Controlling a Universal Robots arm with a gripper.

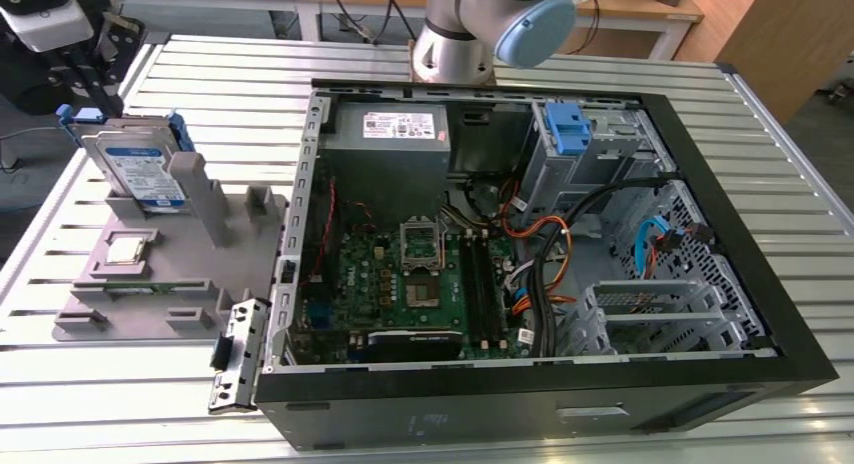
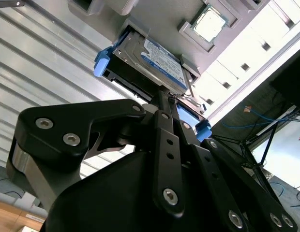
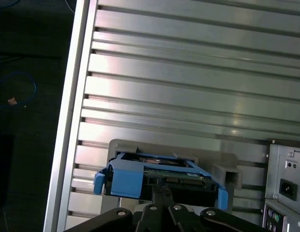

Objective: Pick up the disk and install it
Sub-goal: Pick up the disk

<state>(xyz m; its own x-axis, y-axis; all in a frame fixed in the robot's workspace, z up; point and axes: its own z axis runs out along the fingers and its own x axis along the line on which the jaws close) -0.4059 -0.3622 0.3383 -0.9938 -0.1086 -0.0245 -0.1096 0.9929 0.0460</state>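
Note:
The disk (image 1: 140, 169) is a silver hard drive with a white and blue label in a blue bracket. It stands tilted in a slot of the grey holder (image 1: 200, 239) at the exterior view's left. My gripper (image 1: 91, 99) hangs just above the disk's upper edge. In both wrist views the black fingers meet in a narrow point, shut, right at the connector edge of the disk (image 2: 159, 60) (image 3: 155, 174). Whether the gripper (image 2: 162, 92) (image 3: 162, 189) touches that edge I cannot tell.
A small square processor chip (image 1: 127, 249) (image 2: 210, 23) lies on the holder below the disk. The open computer case (image 1: 767, 284) takes up the middle and right, with a grey power supply (image 1: 394, 129), a motherboard (image 1: 414, 274) and a drive bay holding a blue bracket (image 1: 570, 129). The table (image 1: 120, 384) is slatted metal.

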